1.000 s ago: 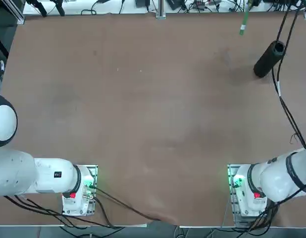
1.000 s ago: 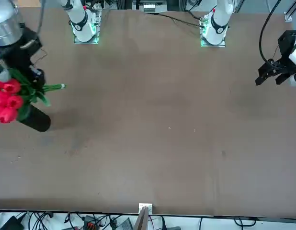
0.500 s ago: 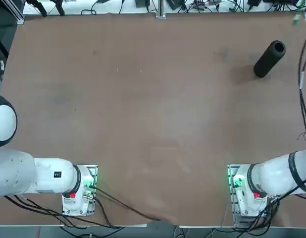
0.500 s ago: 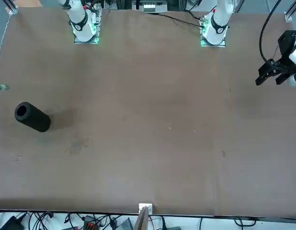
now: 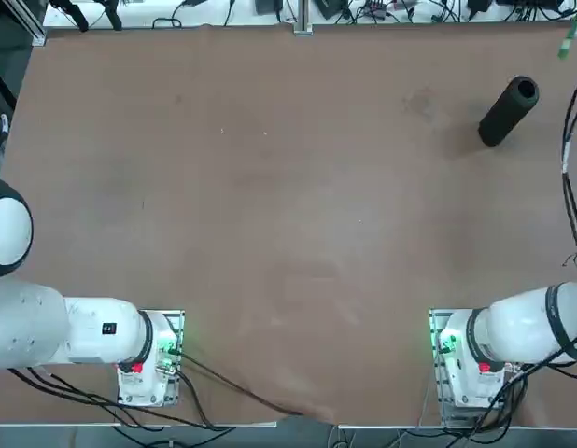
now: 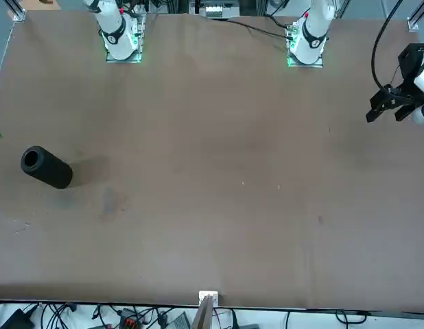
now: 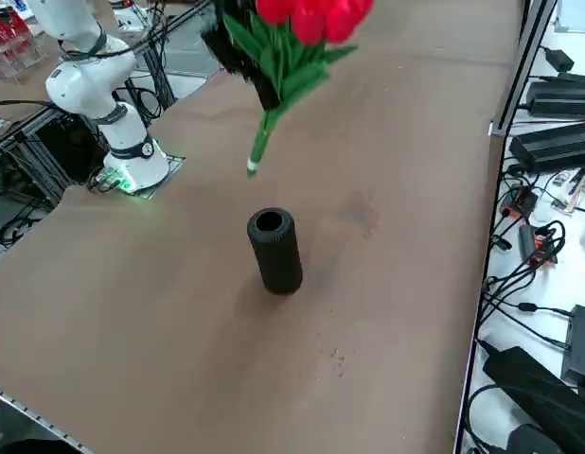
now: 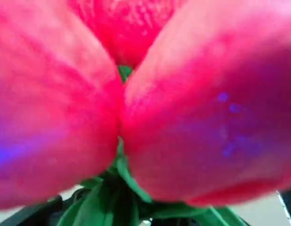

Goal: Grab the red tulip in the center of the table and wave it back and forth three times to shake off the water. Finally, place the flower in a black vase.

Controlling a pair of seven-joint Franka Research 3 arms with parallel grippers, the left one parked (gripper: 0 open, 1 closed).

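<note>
Right gripper (image 7: pixel 267 95), right side view: clenched around the red tulip (image 7: pixel 291 68), up in the air near the black vase (image 7: pixel 276 257), not over its mouth. Grip looks to be on the leafy upper stem, likely so the lower end stays free to go in.
Stem end (image 7: pixel 254 166), right side view: hangs down, angled, apart from vase; buds up top, a fit pose for shaking and later insertion.
Vase, right side view: upright on the table (image 7: pixel 169 312), mouth up, ready to receive the stem.
Green stem tip (image 5: pixel 567 45), top view: farther from the arm bases than vase and to its right; gripper out of frame. Offset probably keeps shaking from knocking the vase.
Stem tip, front view: at picture's left edge, left of vase.
Red buds (image 8: pixel 192 108), right wrist view: close to camera, hiding most of the grip; vase not visible.
</note>
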